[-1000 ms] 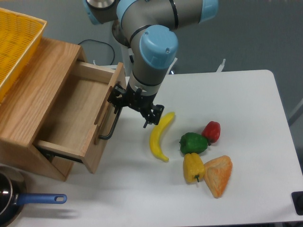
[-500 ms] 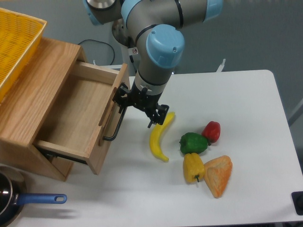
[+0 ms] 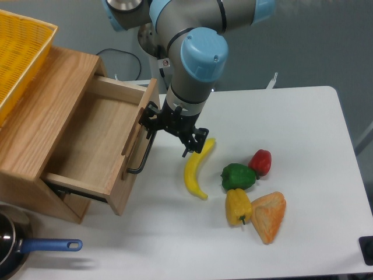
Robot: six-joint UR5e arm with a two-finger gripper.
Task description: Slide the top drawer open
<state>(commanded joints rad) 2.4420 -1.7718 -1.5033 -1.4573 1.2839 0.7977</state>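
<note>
Here the top drawer [image 3: 96, 143] stands pulled well out of the wooden cabinet [image 3: 44, 116] at the left of the white counter [image 3: 291, 192], its bare wooden inside open to view and its front panel angled toward the middle of the counter. A long black bar handle [image 3: 143, 153] runs along that front panel. The pincer [image 3: 173, 131] sits at the upper end of the handle, one finger at the bar and the other sticking out on the far side toward the banana [image 3: 197, 168]; the jaws look spread rather than clamped, and whether the near finger touches the bar I cannot tell. The arm [image 3: 195, 64] rises above it with its pale blue joint cap. A yellow mesh basket [image 3: 20, 52] rests on top of the cabinet. To the right of the banana lie a green pepper [image 3: 238, 176], a red pepper [image 3: 260, 161], a yellow pepper [image 3: 238, 205] and an orange wedge-shaped piece [image 3: 269, 216], close together. At the lower left corner sits a pan with a blue handle [image 3: 49, 245].
</note>
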